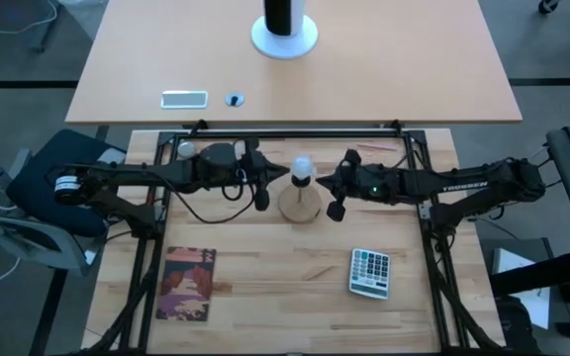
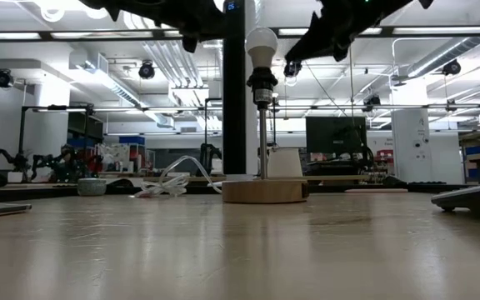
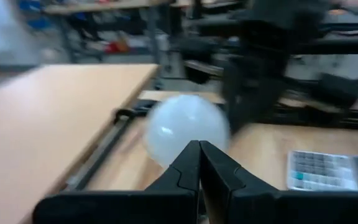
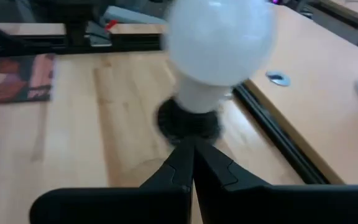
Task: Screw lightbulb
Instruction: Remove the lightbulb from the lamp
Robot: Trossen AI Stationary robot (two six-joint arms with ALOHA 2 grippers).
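The frosted-white lightbulb [image 1: 303, 170] [image 2: 262, 46] sits upright in the black socket [image 2: 262, 81] on top of a thin pole. The pole stands on a round wooden base [image 1: 301, 203] [image 2: 263, 190] at the table's middle. My left gripper [image 1: 283, 174] [image 3: 199, 149] is shut. It comes level from the table's left, its tips right beside the bulb [image 3: 185, 127]. My right gripper [image 1: 323, 181] [image 4: 193, 149] is shut too. It comes from the table's right, slanting slightly down, its tips beside the socket [image 4: 188, 121] below the bulb [image 4: 219, 37]. My left gripper has its shut tips close against the bulb's rounded side [image 3: 178, 152]; I cannot tell whether they touch it. My right gripper has its shut tips beside the socket's upper end; I cannot tell whether they touch that either.
A calculator [image 1: 370, 272] lies near the front right and a picture booklet [image 1: 188, 284] near the front left. Black frame rails [image 1: 295, 130] run along the far edge. Beyond them a second table carries a round white base [image 1: 285, 38] and a small white device [image 1: 184, 98].
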